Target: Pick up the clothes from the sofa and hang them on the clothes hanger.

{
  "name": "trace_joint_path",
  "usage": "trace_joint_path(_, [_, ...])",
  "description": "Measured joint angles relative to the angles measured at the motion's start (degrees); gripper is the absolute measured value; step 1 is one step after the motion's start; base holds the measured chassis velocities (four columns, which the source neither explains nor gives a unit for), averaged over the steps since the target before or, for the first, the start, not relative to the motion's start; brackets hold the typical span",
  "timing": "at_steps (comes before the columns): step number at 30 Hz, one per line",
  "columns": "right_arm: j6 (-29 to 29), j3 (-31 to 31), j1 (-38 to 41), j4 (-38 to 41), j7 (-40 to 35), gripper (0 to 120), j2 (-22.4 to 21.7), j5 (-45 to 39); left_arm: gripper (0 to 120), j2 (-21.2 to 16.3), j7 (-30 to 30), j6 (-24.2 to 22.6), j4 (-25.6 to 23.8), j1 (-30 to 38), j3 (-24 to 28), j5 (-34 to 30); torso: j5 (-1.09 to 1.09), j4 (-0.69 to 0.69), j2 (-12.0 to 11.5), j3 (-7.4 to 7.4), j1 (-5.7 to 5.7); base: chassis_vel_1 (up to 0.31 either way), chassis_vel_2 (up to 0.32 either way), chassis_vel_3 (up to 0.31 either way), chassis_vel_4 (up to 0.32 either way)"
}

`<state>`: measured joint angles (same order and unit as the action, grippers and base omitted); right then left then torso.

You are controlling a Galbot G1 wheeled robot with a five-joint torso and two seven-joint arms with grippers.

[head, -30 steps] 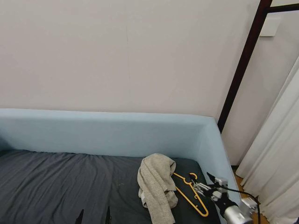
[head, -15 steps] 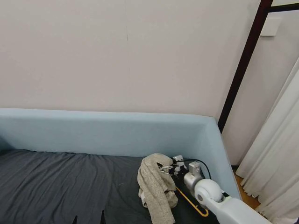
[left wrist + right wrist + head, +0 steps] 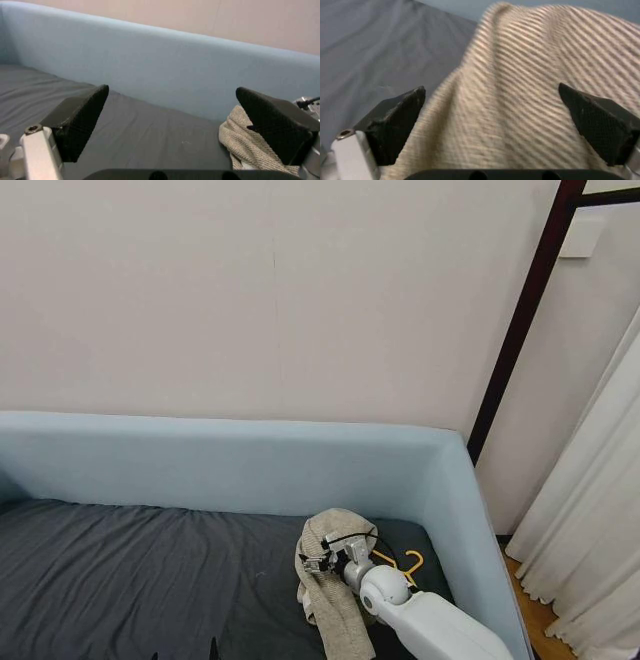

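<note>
The beige ribbed knitted garment (image 3: pixel 335 585) lies in a heap at the right end of the light blue sofa (image 3: pixel 200 465). It rests on the dark grey seat cushion (image 3: pixel 120 570), just short of the right armrest. Its long axis runs from far to near: the bulkier end sits close to the backrest and a narrower tail trails toward the robot.

The right gripper (image 3: pixel 320 558) is directly over the far, bulky part of the heap, reaching in from the near right. Its jaws are spread wide and hold nothing. In the right wrist view the two black fingers (image 3: pixel 395 123) stand on either side of a raised fold, with fabric filling the whole gap between them. The garment is therefore straight ahead of the gripper and just below it, and the jaw opening appears to lie across the fold rather than along it. I cannot tell whether the tips already touch the cloth.

The orange clothes hanger (image 3: pixel 408 562) lies flat on the cushion just right of the garment. Its hook end is visible, and the rest is hidden behind the right arm.

The left gripper (image 3: pixel 171 89) hangs high over the cushion, well to the left of the garment, with its jaws also apart and empty. The right arm is plainly the nearer one, and a short descent followed by closing across the fold looks like all the pick requires.
</note>
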<state>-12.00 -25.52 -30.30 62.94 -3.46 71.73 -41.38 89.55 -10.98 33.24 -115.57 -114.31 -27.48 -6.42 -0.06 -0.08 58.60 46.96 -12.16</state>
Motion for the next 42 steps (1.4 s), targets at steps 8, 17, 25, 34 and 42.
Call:
trace_joint_path(8, [0.2, 0.1, -0.8, 0.6, -0.5, 71, -0.5, 0.7, 100, -0.1, 0.0, 0.3, 0.1, 0.2, 0.0, 0.0, 0.01, 0.00, 0.0, 0.00, 0.00, 0.000, 0.000, 0.000, 0.000])
trace_joint_path(17, [0.9, 0.1, -0.8, 1.2, -0.7, 35, -0.4, 0.4, 100, -0.1, -0.2, 0.9, 0.4, 0.3, -0.1, -0.1, 0.01, 0.01, 0.0, 0.00, 0.01, 0.000, 0.000, 0.000, 0.000])
trace_joint_path(25, [3.1, -0.6, -1.2, 2.6, -0.6, 8, -1.5, -0.1, 99, -0.8, -0.5, 2.5, 1.6, 1.0, -0.6, 0.9, 0.01, 0.01, 0.0, 0.00, 0.01, 0.000, 0.000, 0.000, 0.000])
trace_joint_path(34, [6.6, 0.9, -2.2, 5.6, -0.4, 1, -2.7, -1.3, 99, -0.2, -0.7, 1.8, 1.1, 1.4, -0.5, -0.8, 0.01, 0.01, 0.0, 0.00, 0.00, 0.000, 0.000, 0.000, 0.000])
trace_joint_path(42, [6.6, 1.5, -2.4, 14.2, -1.0, 1, -5.4, -4.3, 99, -0.2, -0.7, 1.4, 0.6, 1.4, -0.8, -1.6, 0.02, 0.01, 0.0, 0.00, 0.01, 0.000, 0.000, 0.000, 0.000])
